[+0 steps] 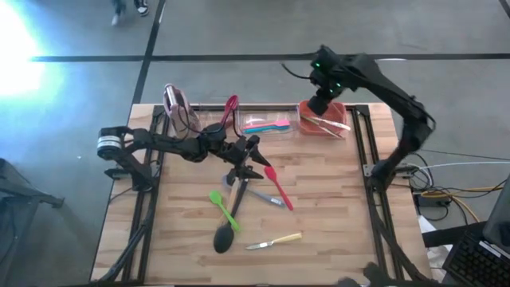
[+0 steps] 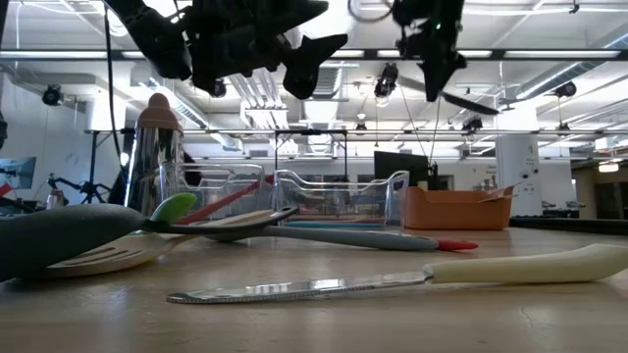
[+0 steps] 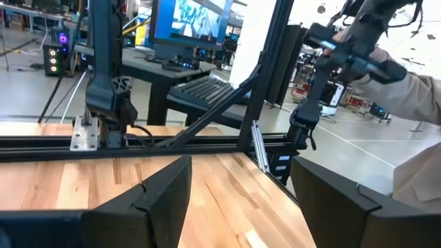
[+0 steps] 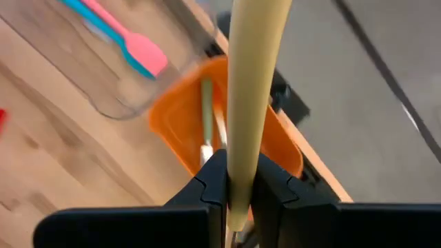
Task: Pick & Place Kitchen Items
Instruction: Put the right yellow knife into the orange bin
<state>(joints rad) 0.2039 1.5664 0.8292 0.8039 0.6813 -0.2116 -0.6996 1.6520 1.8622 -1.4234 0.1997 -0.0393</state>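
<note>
Overhead, a pale-handled knife [image 4: 249,89] sits clamped between the fingers of the right gripper [image 4: 238,189], handle running out past the fingertips. Directly beyond those fingers lies the orange bin [image 4: 180,120] with more pale-handled pieces [image 4: 207,114] inside. Beside it, the clear bin [image 1: 267,121] holds a pink spatula [image 4: 134,43] and a blue one [image 4: 103,31].

Left gripper [image 1: 249,159] hangs above the counter [image 1: 335,207], fingers [image 3: 162,196] spread wide, nothing between them. Just under and beside those fingers the loose utensils cluster: red spatula [image 1: 277,186], wooden spatula [image 1: 231,197], grey-handled tool [image 1: 263,196]. A little farther out from the fingertips, green spoon [image 1: 222,207], black ladle [image 1: 225,237] and another knife [image 1: 275,240] with pale handle, lying flat on the counter.

Rack with pink top [image 1: 175,104] stands at the far counter edge behind the left arm; a dark red utensil [image 1: 230,106] leans at the clear bin's end.

From counter height, the near knife's blade [image 2: 294,287] lies flat, handle pointing away from the ladle's bowl [image 2: 59,235].
</note>
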